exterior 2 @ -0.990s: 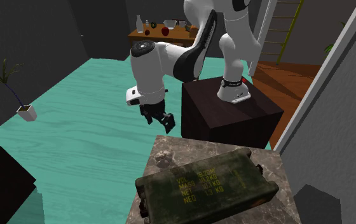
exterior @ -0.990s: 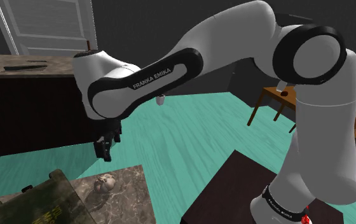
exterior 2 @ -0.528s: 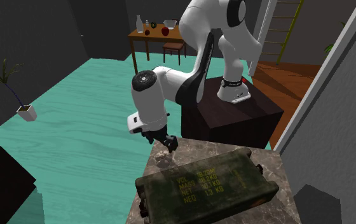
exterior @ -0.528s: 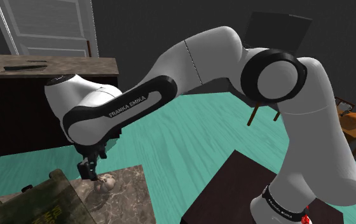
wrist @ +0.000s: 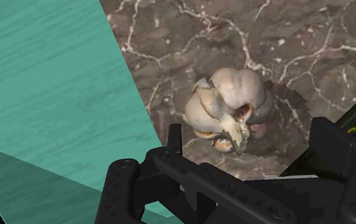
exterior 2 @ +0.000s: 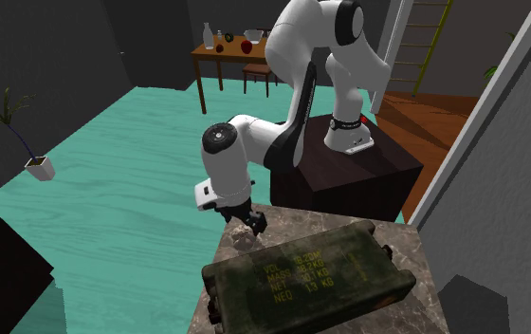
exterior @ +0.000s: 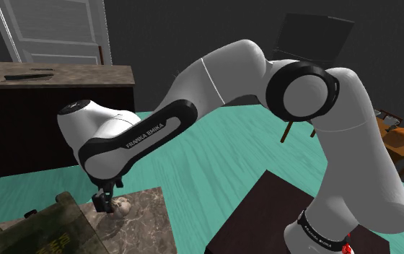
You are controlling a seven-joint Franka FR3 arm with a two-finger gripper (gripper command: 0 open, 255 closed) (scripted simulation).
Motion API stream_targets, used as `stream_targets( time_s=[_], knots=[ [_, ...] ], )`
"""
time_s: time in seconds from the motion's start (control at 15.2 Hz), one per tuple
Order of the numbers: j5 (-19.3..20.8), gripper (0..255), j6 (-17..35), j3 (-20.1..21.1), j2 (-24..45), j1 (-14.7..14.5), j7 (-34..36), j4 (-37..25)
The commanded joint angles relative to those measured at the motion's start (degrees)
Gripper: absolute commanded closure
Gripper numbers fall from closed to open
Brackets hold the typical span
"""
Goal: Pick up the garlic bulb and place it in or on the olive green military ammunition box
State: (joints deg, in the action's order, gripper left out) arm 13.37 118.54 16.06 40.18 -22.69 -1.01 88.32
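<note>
My claw (wrist: 250,130) hangs released, its fingers apart on either side of the garlic bulb (wrist: 231,105) without touching it, at the shoulder view's lower left. I judge this is the grasping step: next I should lower a little and clench. Just beside lies the olive green ammunition box (exterior 2: 306,275).

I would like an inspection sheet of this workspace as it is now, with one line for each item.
Surface: brown marbled table top, next to the dark stand.
Job's things: garlic bulb lies on the table top; olive ammunition box beside it, lid closed.
Clutter: nothing seen.
Grippers: gripper open, fingers either side of the garlic bulb, not touching it.
Cables: nothing seen.
Surroundings: teal floor, wooden side table with bottles, potted plant, white door.
</note>
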Motion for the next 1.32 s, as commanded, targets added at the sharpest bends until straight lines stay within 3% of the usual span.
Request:
stream_targets(
  time_s=[0.0, 0.33, 0.4, 1.25],
  knots=[
    [0.04, 0, 0.25, -0.02, 0.05, 0.01, 0.02, 0.17],
    [0.04, 0, 0.24, -0.02, 0.05, 0.01, 0.02, 0.17],
    [0.04, 255, 0.24, -0.02, 0.05, 0.01, 0.02, 0.17],
    [-0.46, 255, -1.8, 0.34, -1.71, 0.22, -0.28, -0.15]
  ],
)
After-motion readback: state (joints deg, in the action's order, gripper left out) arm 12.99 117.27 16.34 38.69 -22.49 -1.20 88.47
